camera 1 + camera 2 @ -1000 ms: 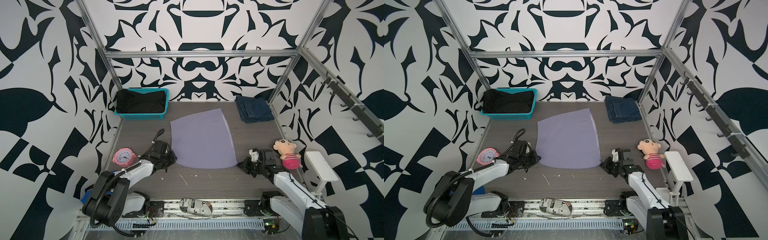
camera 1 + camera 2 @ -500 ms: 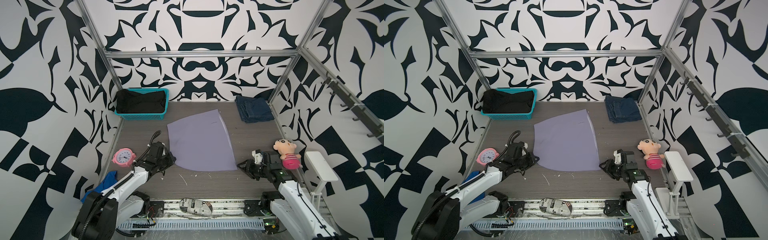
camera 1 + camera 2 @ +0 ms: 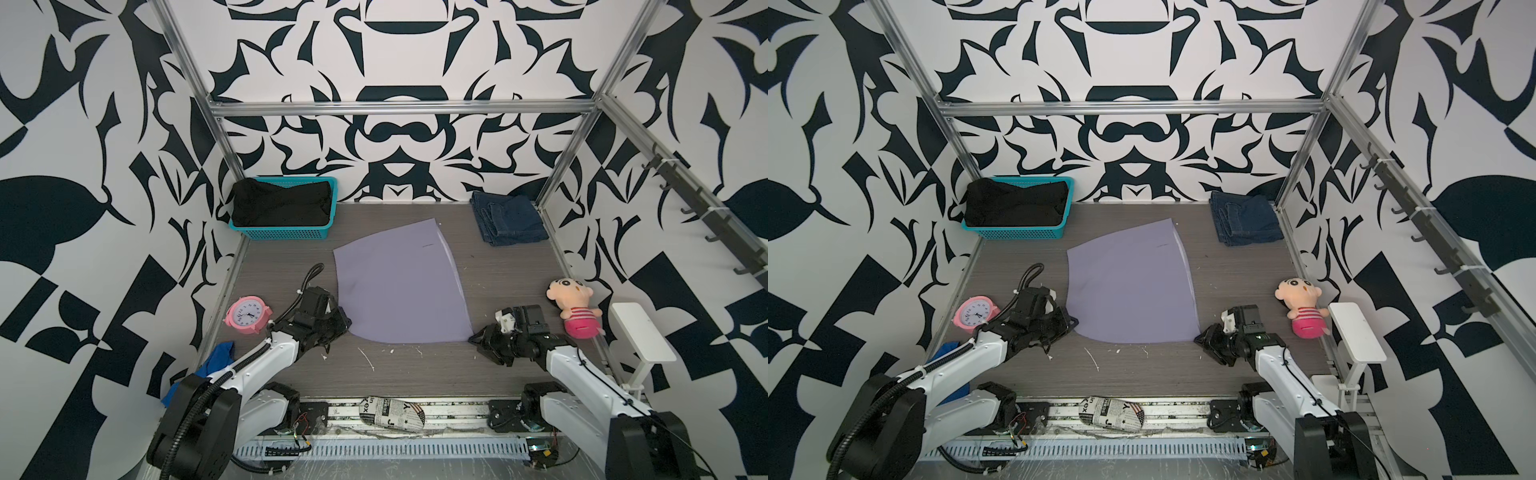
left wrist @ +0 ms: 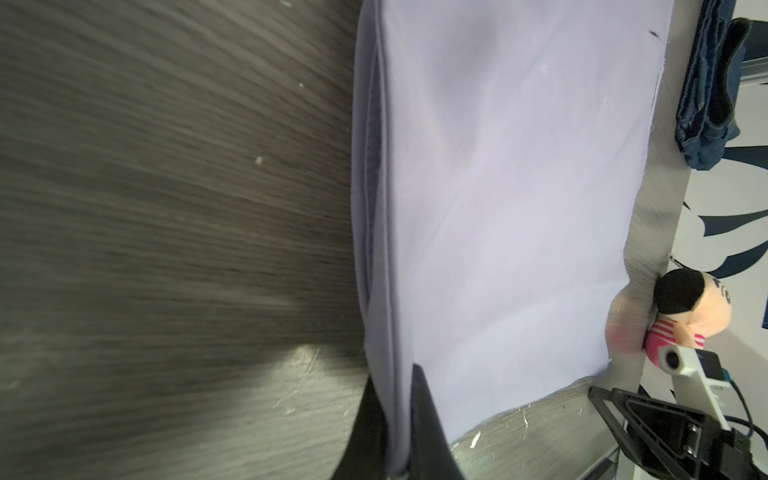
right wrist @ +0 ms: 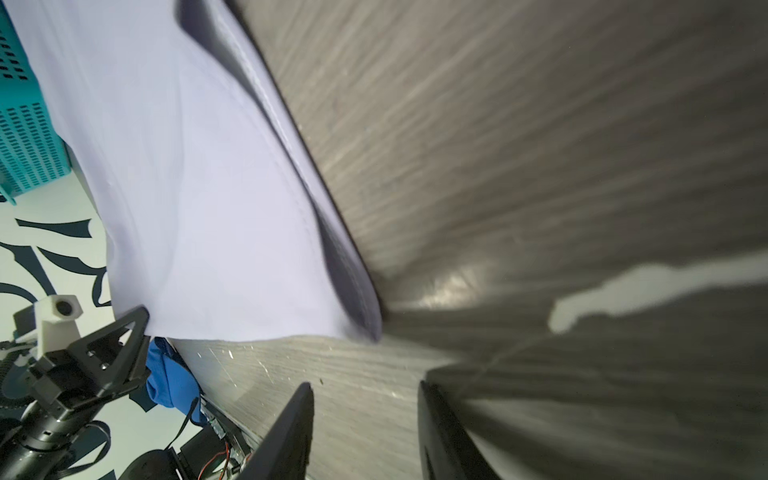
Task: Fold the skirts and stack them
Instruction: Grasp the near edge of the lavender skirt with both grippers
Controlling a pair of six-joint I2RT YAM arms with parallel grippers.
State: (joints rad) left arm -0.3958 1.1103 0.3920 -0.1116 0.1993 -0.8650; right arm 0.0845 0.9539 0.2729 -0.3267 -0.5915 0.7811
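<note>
The pale lavender skirt [image 3: 399,282] [image 3: 1129,282] lies spread flat in the middle of the table. My left gripper [image 3: 343,322] [image 4: 392,374] is shut on its near left corner, and the cloth's edge runs between the two fingers. My right gripper [image 3: 478,344] [image 5: 365,385] stands open with nothing in it, just short of the skirt's near right corner [image 5: 361,320], which rests on the table. In both top views the dark blue denim skirt [image 3: 509,222] lies folded at the back right. The black skirt [image 3: 282,203] fills the teal basket [image 3: 286,232] at the back left.
A pink clock [image 3: 248,314] stands by the left arm, and a bright blue cloth [image 3: 216,361] lies at the table's left edge. A doll [image 3: 571,305] and a white stand [image 3: 636,332] are at the right. A newspaper-print bundle [image 3: 392,411] lies on the front rail.
My right gripper has opened, let go of the lavender skirt's near right corner and drawn back a little. The skirt has slid slightly left and nearer with my left gripper.
</note>
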